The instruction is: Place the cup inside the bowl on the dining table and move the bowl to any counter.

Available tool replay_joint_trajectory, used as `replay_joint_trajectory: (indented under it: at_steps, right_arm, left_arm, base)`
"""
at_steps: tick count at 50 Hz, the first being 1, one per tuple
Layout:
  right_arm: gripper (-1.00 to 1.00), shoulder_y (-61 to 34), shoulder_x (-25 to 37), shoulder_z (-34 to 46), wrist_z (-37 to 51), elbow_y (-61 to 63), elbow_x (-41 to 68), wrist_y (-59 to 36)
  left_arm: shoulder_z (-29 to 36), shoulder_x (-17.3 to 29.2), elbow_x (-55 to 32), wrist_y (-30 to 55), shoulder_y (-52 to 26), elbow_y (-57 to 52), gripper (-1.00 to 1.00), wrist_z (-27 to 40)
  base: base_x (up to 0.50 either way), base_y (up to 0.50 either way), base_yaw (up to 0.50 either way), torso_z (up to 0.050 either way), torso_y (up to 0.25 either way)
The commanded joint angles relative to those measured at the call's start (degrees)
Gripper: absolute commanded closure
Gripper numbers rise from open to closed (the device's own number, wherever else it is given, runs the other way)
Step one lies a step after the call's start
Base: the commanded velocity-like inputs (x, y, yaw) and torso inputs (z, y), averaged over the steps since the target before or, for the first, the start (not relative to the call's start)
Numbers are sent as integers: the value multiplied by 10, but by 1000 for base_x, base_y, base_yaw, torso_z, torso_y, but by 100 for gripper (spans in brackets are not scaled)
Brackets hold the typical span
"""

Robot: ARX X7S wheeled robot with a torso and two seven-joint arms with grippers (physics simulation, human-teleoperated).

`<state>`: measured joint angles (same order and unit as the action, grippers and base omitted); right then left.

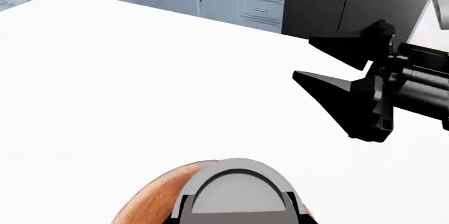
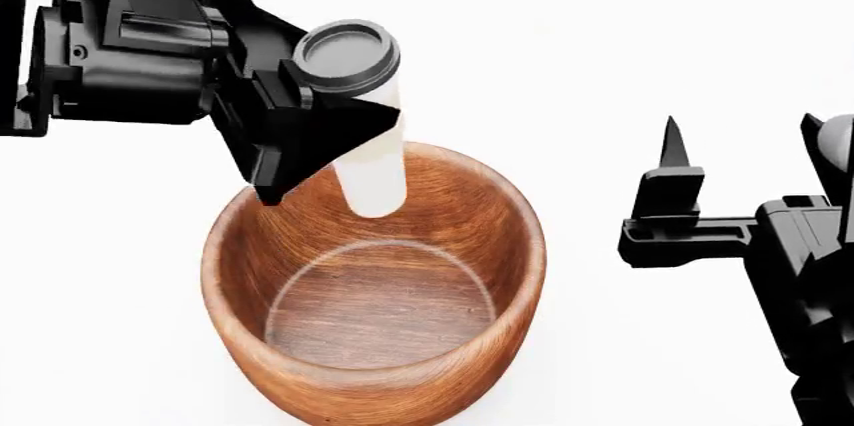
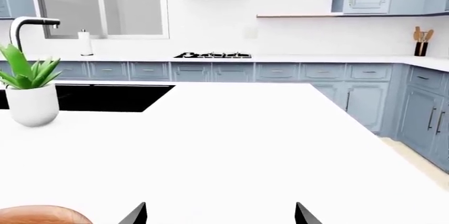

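In the head view my left gripper (image 2: 350, 131) is shut on the cup (image 2: 372, 178), a cream-white cup with a dark-grey lid (image 2: 347, 54). It hangs upright over the far rim of the reddish-brown wooden bowl (image 2: 374, 316), its base just inside the opening. The bowl stands on the white dining table (image 2: 641, 36) with nothing inside. In the left wrist view the cup's lid (image 1: 238, 190) fills the bottom edge, with the bowl (image 1: 151, 197) under it. To the right of the bowl, my right gripper (image 2: 741, 141) stands open and holds nothing; its fingertips (image 3: 142, 209) frame bare table.
A white pot with a green plant (image 3: 31, 103) stands on the table's far left beside a black sink (image 3: 105, 98) and a faucet (image 3: 28, 24). Blue-grey cabinets (image 3: 365, 71) and a counter with a stove (image 3: 212, 55) line the back wall.
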<state>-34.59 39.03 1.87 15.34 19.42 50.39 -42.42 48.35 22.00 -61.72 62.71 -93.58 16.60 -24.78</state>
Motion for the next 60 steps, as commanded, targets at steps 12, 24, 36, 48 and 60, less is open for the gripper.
replay_joint_trajectory:
  at_steps: [12,24,36,48,60]
  right_arm:
    - [-100,19,1,2,-1,-2,-4,8]
    - [-100,24,-1,5,-1,-6,-5,8]
    - [-100,24,-1,6,-5,-10,-5,11]
    - [-100,7,-2,14,-2,-9,1,-2]
    - [-100,-115,8,40,16,-45,89,-141]
  left_arm:
    - [65,-14,39,-26,68,18,100,-31]
    - [81,-25,52,-33,68,36,100,-41]
    - [86,-27,53,-33,68,32,-100,-42]
    - [79,-16,43,-25,70,10,-100,-29]
    - [-63,58,-57,-9,73,-85,-100,116]
  base:
    - [0,0,0,0,0]
    - [0,0,0,0,0]
    - [0,0,0,0,1]
    - [0,0,0,0,0]
    - [0,0,0,0,0]
